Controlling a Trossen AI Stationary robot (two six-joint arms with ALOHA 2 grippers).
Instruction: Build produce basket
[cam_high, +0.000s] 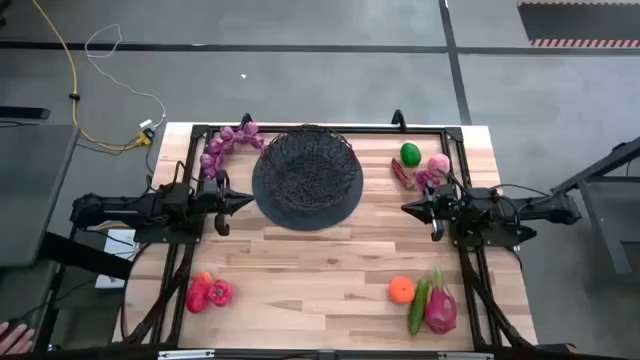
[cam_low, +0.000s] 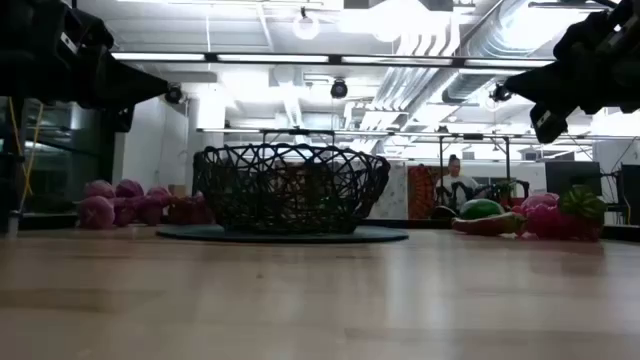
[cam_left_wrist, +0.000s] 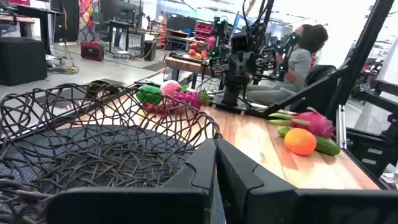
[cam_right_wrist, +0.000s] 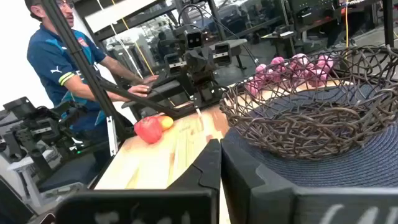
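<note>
1. From above: the basket (cam_high: 307, 178) sits between both closed, empty grippers, left gripper (cam_high: 247, 201) and right gripper (cam_high: 404, 207).
2. Table level: grapes (cam_low: 125, 205) are beside the basket.
3. Left wrist: fingers (cam_left_wrist: 202, 163) together, basket just ahead.
4. Right wrist: fingers (cam_right_wrist: 211, 163) pressed together, basket just ahead.

This is a robotics lab or workshop in an industrial hall. Overhead run bare ducts and pipes (cam_low: 470, 60) with strip lights. The wooden table (cam_high: 320, 260) stands on a grey concrete floor, a yellow cable (cam_high: 70, 90) trailing at its far left. Beyond it stand more benches with rigs, and a person (cam_right_wrist: 68, 62) stands beside the table.
</note>
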